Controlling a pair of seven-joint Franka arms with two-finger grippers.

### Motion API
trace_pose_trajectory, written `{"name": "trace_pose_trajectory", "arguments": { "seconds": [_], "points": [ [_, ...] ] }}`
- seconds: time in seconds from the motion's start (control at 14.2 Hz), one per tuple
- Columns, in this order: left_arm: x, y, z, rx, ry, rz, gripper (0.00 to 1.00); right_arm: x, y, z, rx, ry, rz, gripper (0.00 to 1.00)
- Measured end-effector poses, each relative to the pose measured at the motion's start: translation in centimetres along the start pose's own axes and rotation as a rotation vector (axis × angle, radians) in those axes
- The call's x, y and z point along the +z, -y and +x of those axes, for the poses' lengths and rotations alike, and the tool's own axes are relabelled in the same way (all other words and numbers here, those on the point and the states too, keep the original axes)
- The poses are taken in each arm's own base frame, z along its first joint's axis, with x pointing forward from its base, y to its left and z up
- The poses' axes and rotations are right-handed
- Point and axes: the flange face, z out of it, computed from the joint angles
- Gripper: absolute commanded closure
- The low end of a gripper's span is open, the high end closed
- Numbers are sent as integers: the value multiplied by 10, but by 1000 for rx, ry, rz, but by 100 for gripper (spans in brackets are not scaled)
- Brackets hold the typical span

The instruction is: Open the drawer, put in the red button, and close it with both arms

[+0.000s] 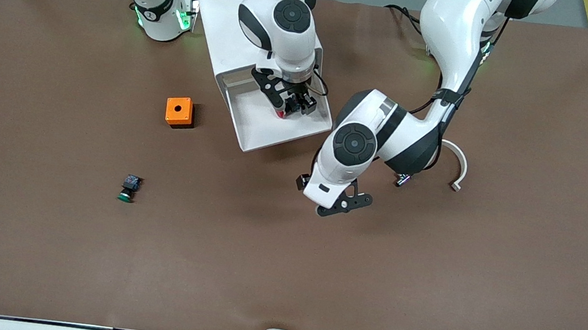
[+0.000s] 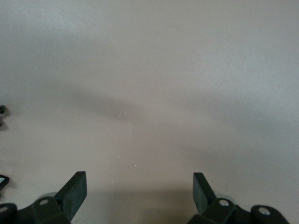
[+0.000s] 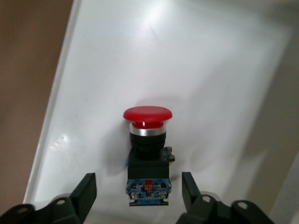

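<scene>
Fingers (image 3: 87, 191) spread beside the red button (image 3: 147, 140) inside the drawer (image 3: 93, 70).

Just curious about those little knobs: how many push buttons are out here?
2. The red button lies in the open drawer, under the right gripper. The green button lies on the table, nearer the front camera than the orange box.

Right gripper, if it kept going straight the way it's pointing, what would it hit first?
Likely the red button, lying in the open drawer between the right gripper's open fingers; past it, the drawer floor. Depth is hard to judge.
</scene>
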Motion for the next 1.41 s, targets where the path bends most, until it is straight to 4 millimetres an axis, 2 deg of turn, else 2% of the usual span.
{"name": "trace_pose_trajectory", "arguments": {
  "seconds": [0.14, 0.42, 0.64, 0.85, 1.06, 1.2, 1.41],
  "points": [
    [2, -4, -7, 11, 3, 2, 0, -28, 6, 17, -115, -1, -48, 0],
    [19, -8, -22, 29, 27, 28, 0, -120, 11, 75, -300, 12, -107, 0],
    [31, -18, -46, 63, 39, 47, 0, -172, 2, 124, -450, 22, -92, 0],
    [35, -29, -66, 93, 41, 54, 0, -199, -13, 188, -566, 37, -95, 0],
    [45, -34, -84, 117, 53, 70, 0, -217, -35, 265, -674, 50, -77, 0],
    [55, -36, -95, 131, 64, 86, 0, -223, -57, 319, -735, 66, -74, 0],
    [58, -39, -104, 143, 72, 88, 0, -227, -99, 396, -814, 105, -74, 0]
  ]
}}
